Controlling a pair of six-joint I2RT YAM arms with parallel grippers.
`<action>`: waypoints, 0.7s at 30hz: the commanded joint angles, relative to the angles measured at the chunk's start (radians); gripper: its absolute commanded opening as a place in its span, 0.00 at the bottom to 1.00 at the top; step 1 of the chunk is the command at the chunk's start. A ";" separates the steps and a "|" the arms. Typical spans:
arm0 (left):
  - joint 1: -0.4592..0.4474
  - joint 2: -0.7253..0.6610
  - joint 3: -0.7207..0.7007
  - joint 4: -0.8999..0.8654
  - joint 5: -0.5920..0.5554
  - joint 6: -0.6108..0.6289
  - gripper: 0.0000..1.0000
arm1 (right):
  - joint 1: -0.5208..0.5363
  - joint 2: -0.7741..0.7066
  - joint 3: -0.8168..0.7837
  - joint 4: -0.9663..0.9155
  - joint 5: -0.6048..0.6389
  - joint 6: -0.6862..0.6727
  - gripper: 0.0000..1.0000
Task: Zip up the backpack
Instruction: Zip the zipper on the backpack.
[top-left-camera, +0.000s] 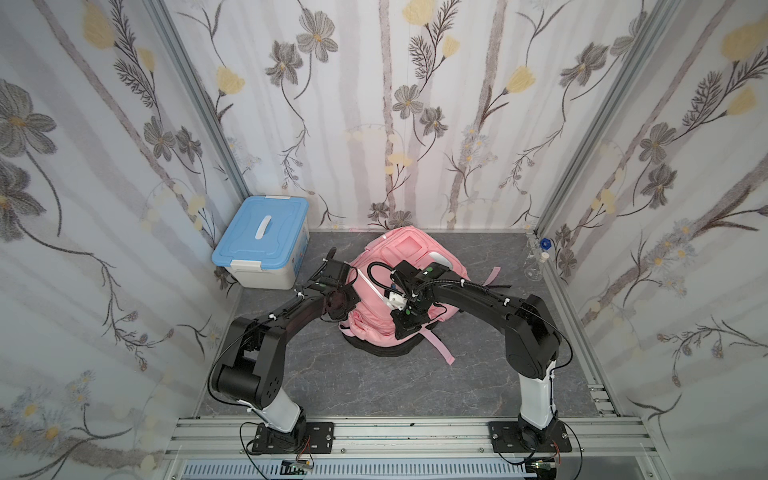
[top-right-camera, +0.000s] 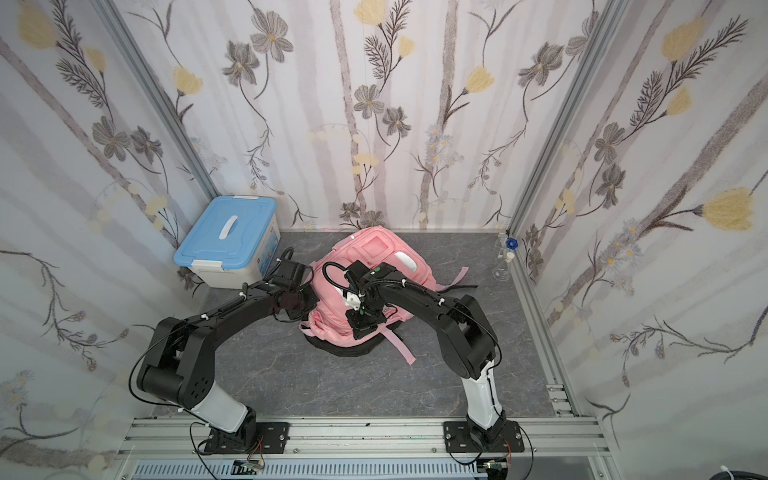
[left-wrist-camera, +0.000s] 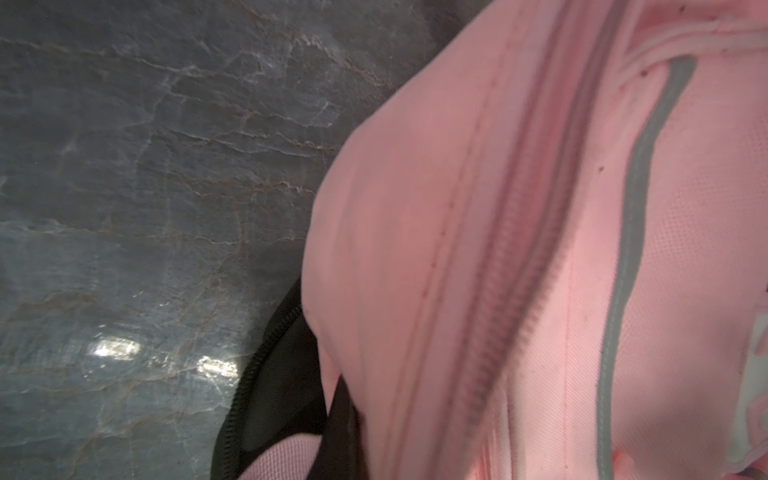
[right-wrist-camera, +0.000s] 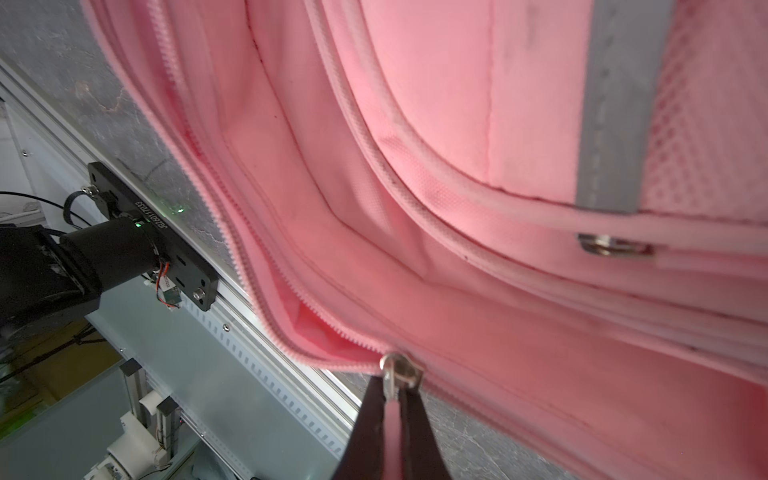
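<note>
backpack (top-left-camera: 415, 249), pink, lies on the grey table (top-left-camera: 332, 374) near the back wall in both top views. my left gripper (top-left-camera: 352, 291) is at its left flank, my right gripper (top-left-camera: 402, 332) at its front edge. a blue-lidded box (top-left-camera: 262, 237) stands apart at back left.

left wrist: pink fabric, a closed run of zipper (left-wrist-camera: 519, 270), some black trim and the grey table. my left jaws are clenched, on what i cannot tell.

right wrist: my fingers (right-wrist-camera: 370, 415) pinch the pink pull tab (right-wrist-camera: 392, 419) below the metal slider (right-wrist-camera: 401, 368). beyond it the teeth gape.
</note>
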 joint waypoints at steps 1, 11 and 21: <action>-0.004 -0.009 -0.003 0.034 -0.014 -0.025 0.00 | 0.007 0.011 0.008 0.053 -0.096 0.026 0.00; -0.004 -0.010 -0.013 0.044 -0.010 -0.031 0.00 | 0.013 0.034 0.040 0.088 -0.129 0.075 0.00; -0.010 -0.009 -0.016 0.047 -0.010 -0.033 0.00 | 0.024 0.068 0.103 0.090 -0.179 0.104 0.00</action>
